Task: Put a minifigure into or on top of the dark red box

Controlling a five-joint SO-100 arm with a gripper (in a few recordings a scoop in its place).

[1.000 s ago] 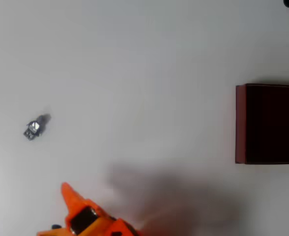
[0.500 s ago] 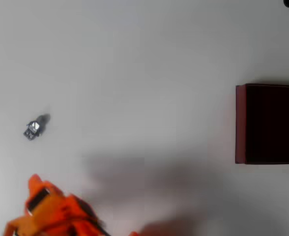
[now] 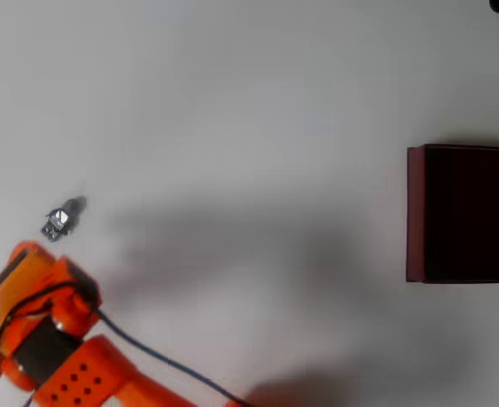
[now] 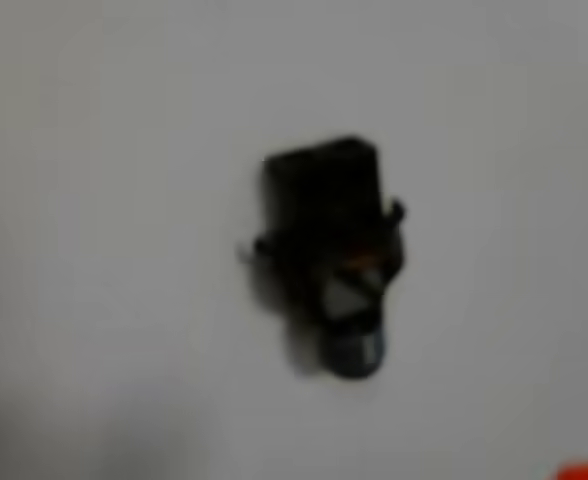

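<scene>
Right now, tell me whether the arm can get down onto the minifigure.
Probably yes. The minifigure lies alone on the bare white table, just above the orange arm in the overhead view, with nothing between them; the dark red box sits far right.

A plain white table [image 3: 232, 102] under soft light, crossed by shadows.

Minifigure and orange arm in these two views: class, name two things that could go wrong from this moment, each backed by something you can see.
1. The minifigure is tiny and lies flat on the smooth table; the gripper beside it could nudge it away instead of grasping it.
2. The dark red box sits far across the table at the overhead view's right edge; a weak grip might drop the figure on the way.
</scene>
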